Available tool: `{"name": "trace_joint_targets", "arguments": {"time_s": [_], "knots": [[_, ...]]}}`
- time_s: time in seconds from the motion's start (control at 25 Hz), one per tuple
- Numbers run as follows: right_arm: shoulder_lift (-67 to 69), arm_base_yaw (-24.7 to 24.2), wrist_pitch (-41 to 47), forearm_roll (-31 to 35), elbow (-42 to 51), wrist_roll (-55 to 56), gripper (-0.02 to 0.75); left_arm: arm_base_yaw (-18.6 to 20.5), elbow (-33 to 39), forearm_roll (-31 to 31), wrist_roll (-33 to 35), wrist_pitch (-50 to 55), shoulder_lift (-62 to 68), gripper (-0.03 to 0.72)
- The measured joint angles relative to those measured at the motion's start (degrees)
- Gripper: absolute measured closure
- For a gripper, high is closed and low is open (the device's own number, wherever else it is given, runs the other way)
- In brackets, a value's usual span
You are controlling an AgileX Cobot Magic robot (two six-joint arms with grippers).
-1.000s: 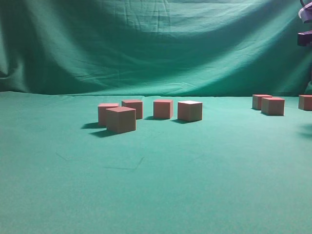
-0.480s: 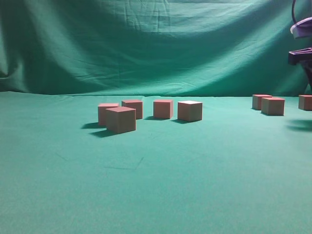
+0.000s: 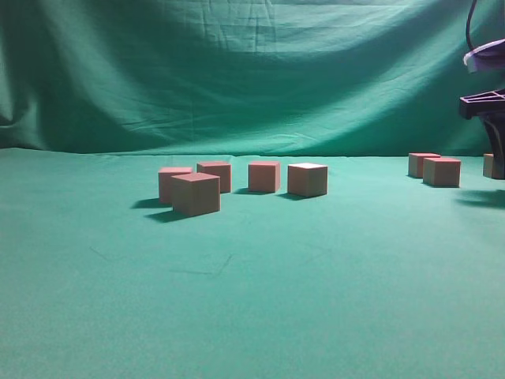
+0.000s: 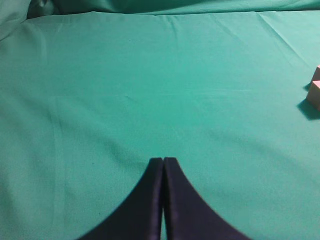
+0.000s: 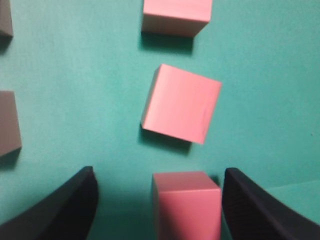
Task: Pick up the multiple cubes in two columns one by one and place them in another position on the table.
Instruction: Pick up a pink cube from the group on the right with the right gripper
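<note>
Several pink cubes stand on the green table [image 3: 252,300]: a middle cluster around one cube [image 3: 196,193] and a right group with another cube [image 3: 441,171]. My right gripper [image 3: 495,146] hangs at the right edge over the rightmost cube [image 3: 488,165], partly hiding it. In the right wrist view that gripper [image 5: 159,175] is open. A cube [image 5: 186,205] sits on the cloth between its fingers, close to the right finger [image 5: 260,210] and well apart from the left one. A tilted cube [image 5: 181,102] lies just beyond it. My left gripper [image 4: 163,161] is shut on nothing over bare cloth.
Beyond the tilted cube is one more cube [image 5: 176,15], and two greyer-looking cubes [image 5: 9,122] stand at the left edge of the right wrist view. A cube [image 4: 315,95] shows at the right edge of the left wrist view. Draped green backdrop [image 3: 252,71] closes off the rear.
My right gripper has come down and leftward into the exterior view and now covers part of the rightmost cube. The cubes have not moved.
</note>
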Motion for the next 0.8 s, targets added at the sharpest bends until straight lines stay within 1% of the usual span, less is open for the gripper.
{"name": "trace_joint_targets", "arguments": {"time_s": [0.16, 0.24, 0.4, 0.68, 0.72, 0.76, 0.8], "knots": [[0.00, -0.27, 0.34, -0.13, 0.00, 0.00, 0.201, 0.00, 0.00, 0.00, 0.00, 0.00, 0.00, 0.688], [0.00, -1.29, 1.15, -0.13, 0.00, 0.00, 0.201, 0.00, 0.00, 0.00, 0.00, 0.00, 0.00, 0.688], [0.00, -3.34, 1.67, 1.96, 0.00, 0.00, 0.201, 0.00, 0.00, 0.00, 0.00, 0.00, 0.00, 0.688], [0.00, -3.44, 1.67, 5.32, 0.00, -2.62, 0.201, 0.00, 0.00, 0.00, 0.00, 0.00, 0.00, 0.688], [0.00, -3.44, 1.56, 5.72, 0.00, -2.90, 0.266, 0.00, 0.00, 0.00, 0.00, 0.00, 0.00, 0.688], [0.00, -3.44, 1.56, 6.15, 0.00, -3.00, 0.258, 0.00, 0.00, 0.00, 0.00, 0.00, 0.00, 0.688], [0.00, -3.44, 1.47, 6.47, 0.00, -3.00, 0.309, 0.00, 0.00, 0.00, 0.00, 0.00, 0.00, 0.688]]}}
